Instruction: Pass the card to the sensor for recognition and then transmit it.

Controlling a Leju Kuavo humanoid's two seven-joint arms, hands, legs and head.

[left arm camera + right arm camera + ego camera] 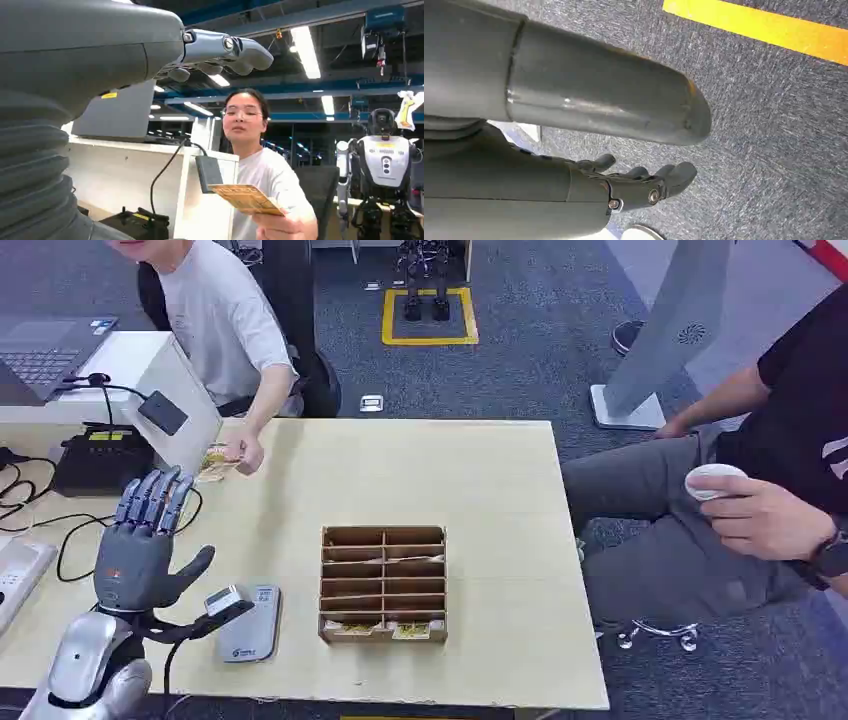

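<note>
A person behind the table's far-left corner holds a yellowish card low over the tabletop; in the left wrist view the card is held out flat toward me. My left hand is raised over the table's left side, fingers spread, holding nothing, a short way in front of the card. A black sensor on a cable hangs against the white box; the sensor is just behind the card. A grey reader lies flat beside my left wrist. My right hand hangs over the carpet, loosely extended and holding nothing.
A wooden slotted organiser stands mid-table with cards in its front slots. A laptop, a black device and cables lie at the far left. A second person sits at the right with a white handheld object.
</note>
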